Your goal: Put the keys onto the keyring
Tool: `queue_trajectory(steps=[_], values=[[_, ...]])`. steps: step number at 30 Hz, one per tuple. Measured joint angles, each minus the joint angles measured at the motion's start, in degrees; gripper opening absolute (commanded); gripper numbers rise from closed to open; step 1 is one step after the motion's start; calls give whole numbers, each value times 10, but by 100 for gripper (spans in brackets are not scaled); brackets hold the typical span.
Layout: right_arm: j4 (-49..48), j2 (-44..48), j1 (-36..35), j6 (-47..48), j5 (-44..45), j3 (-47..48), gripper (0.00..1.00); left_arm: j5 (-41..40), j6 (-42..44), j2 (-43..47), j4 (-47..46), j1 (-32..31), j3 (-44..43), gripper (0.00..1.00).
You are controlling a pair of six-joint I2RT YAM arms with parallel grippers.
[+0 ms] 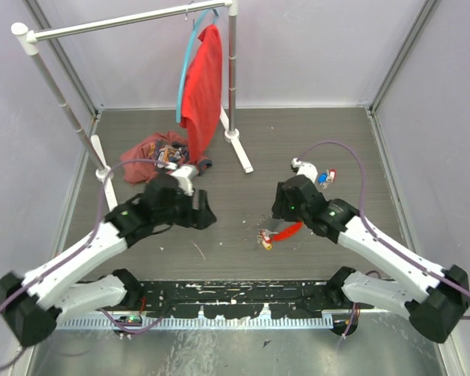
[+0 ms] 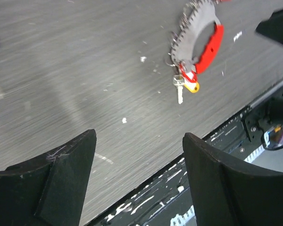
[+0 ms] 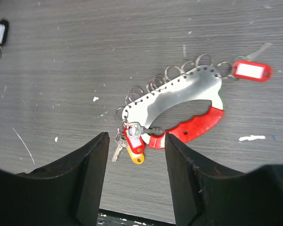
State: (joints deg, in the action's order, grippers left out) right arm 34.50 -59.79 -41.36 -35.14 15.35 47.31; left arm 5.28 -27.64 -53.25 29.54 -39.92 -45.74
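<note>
The keyring [image 3: 179,96] is a silver crescent plate with a red grip and several small rings along its edge, lying flat on the table. At its left end hang keys [image 3: 132,141] with red and yellow tags, and a red-tagged key [image 3: 251,70] sits at its other end. My right gripper [image 3: 137,140] hovers above that left end, open, with nothing between its fingers. In the left wrist view the keyring [image 2: 205,44] and its keys [image 2: 184,85] lie ahead to the right. My left gripper [image 2: 139,141] is open and empty. From above, the keyring [image 1: 291,230] lies beneath the right gripper [image 1: 280,215].
A black-tagged key [image 3: 0,33] lies apart on the table. Blue- and red-tagged keys [image 1: 326,177] sit behind the right arm. A clothes rack [image 1: 233,94] with a red garment [image 1: 204,86] stands at the back, a red cloth heap [image 1: 153,153] beside it. A black strip [image 1: 235,294] runs along the near edge.
</note>
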Motion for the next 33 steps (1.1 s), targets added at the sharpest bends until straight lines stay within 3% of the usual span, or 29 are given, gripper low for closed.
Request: queue_trajectory(steps=[3, 11, 23, 33], values=[[27, 55, 0, -22, 33, -3, 55, -12, -28, -82, -59, -64, 0, 68], [78, 148, 0, -57, 67, -9, 55, -13, -120, -297, -223, -129, -12, 67], [89, 163, 0, -69, 62, -20, 55, -110, -402, -388, -580, -146, 106, 63], [91, 169, 0, -69, 59, -20, 55, -228, -549, -456, -673, -229, 114, 67]])
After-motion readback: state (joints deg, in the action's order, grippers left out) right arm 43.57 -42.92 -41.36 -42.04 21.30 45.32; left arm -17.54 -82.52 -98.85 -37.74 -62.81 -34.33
